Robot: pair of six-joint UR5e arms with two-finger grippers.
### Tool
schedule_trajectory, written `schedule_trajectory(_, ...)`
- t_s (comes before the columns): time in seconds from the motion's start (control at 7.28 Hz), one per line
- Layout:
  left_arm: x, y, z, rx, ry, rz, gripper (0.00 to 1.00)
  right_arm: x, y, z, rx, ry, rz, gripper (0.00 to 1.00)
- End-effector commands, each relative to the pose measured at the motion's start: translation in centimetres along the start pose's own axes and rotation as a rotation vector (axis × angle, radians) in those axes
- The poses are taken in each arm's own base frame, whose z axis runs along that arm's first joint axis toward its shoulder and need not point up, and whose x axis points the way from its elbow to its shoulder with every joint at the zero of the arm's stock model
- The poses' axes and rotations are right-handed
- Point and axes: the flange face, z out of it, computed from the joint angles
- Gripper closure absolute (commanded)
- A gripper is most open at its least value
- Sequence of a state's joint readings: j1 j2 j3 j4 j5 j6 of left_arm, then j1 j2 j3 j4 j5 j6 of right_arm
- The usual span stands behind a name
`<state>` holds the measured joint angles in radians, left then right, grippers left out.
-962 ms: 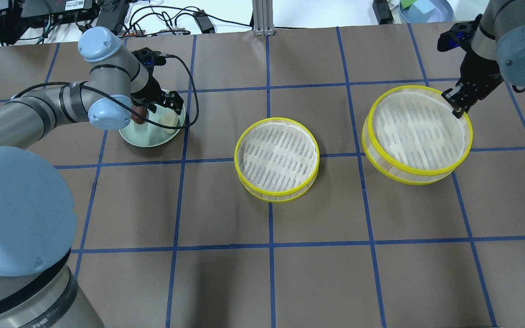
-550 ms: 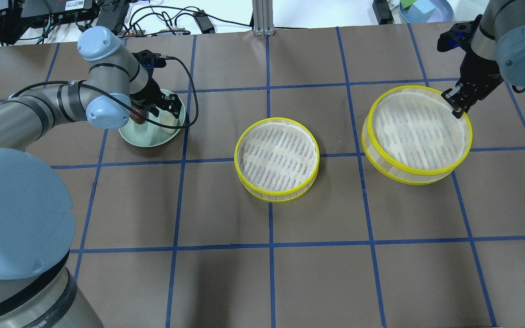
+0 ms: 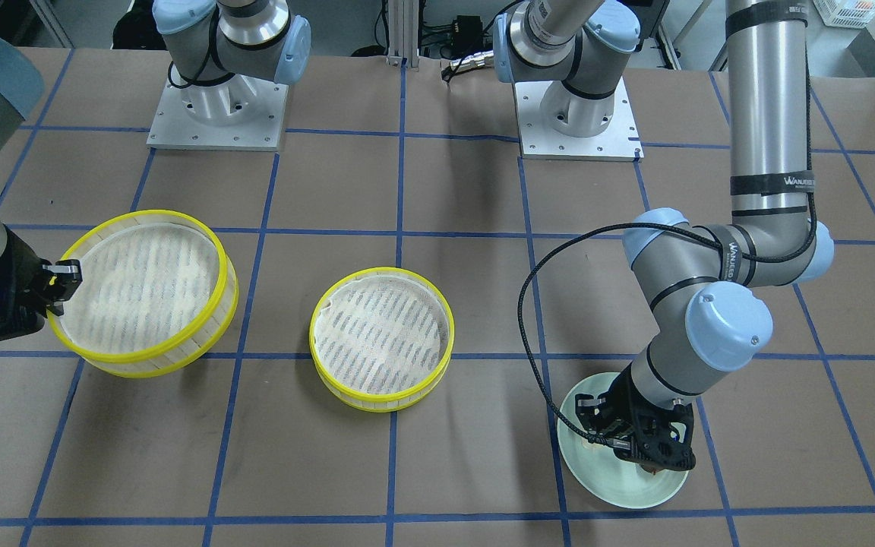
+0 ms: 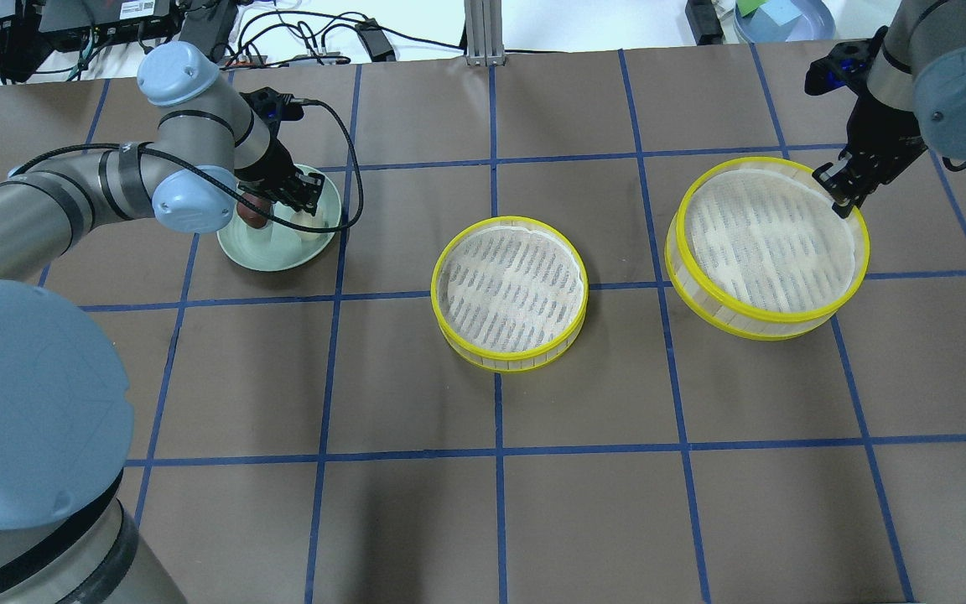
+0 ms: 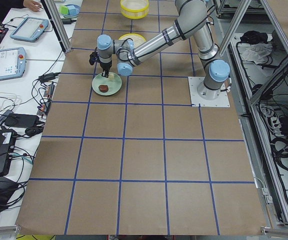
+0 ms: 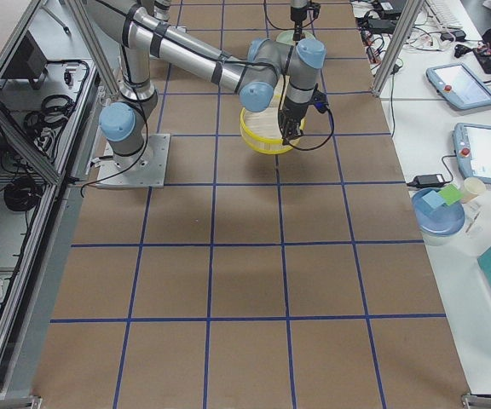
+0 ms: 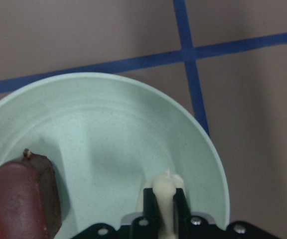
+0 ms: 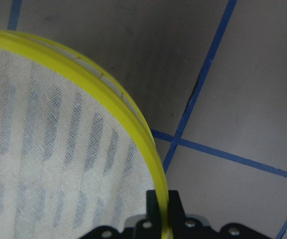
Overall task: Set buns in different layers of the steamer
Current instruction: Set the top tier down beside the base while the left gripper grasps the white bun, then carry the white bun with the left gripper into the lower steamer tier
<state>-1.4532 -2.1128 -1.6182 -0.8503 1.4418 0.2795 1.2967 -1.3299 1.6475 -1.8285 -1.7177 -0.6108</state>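
Our left gripper (image 7: 166, 216) is clenched on the cream bun (image 7: 164, 185): its two dark fingers (image 7: 150, 206) press in from either side, and the pale lump pokes out between them. We cannot tell whether the bun touches the surface below it. Just beside it, apart from the fingers, the dark bun (image 7: 21, 196) lies on the green plate (image 7: 108, 124), a glossy reddish-brown oval toward the plate's rim. The plate sits on the table (image 4: 584, 503), nearer the operators' long edge than the robot's edge and on the left arm's side of the middle.

Our right gripper (image 8: 162, 209) is clamped on the yellow rim of the right tray (image 4: 764, 243), one finger inside on the striped cloth side and one outside the wall. This tray hangs tilted, and we cannot tell whether any of it touches the table. It is nearer the right end than the rest and holds no bun.

The centre tray (image 4: 510, 289) lies flat between plate and right tray, apart from both, about midway between the two long edges, its cloth bare.
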Motion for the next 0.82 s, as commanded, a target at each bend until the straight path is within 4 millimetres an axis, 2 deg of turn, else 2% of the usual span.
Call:
schedule_trajectory(0.0,1.9,-0.2,-4.8,0.045,-0.006,-0.007,1.00,0.0,0.0,0.0,0.002,-0.002,0.002,1.00)
schedule_trajectory(0.14,3.6,-0.2,-7.0,0.076,0.044,-0.077,1.00,-0.1,0.0,0.0,0.002,-0.002,0.002,1.00)
schedule_trajectory(0.27,6.8,-0.1,-8.8,0.094,0.100,-0.120,1.00,-0.1,0.0,0.0,0.002,-0.002,0.002,1.00)
schedule_trajectory(0.41,10.2,0.2,-9.7,0.101,0.116,-0.128,1.00,-0.1,0.0,0.0,0.003,-0.003,0.004,1.00)
schedule_trajectory(0.55,13.9,0.6,-9.4,0.094,0.134,-0.140,1.00,-0.1,-0.1,0.0,0.003,-0.005,0.004,1.00)
schedule_trajectory(0.69,17.3,1.6,-8.0,0.051,0.195,-0.108,1.00,-0.1,-0.1,0.0,0.003,-0.005,0.004,1.00)
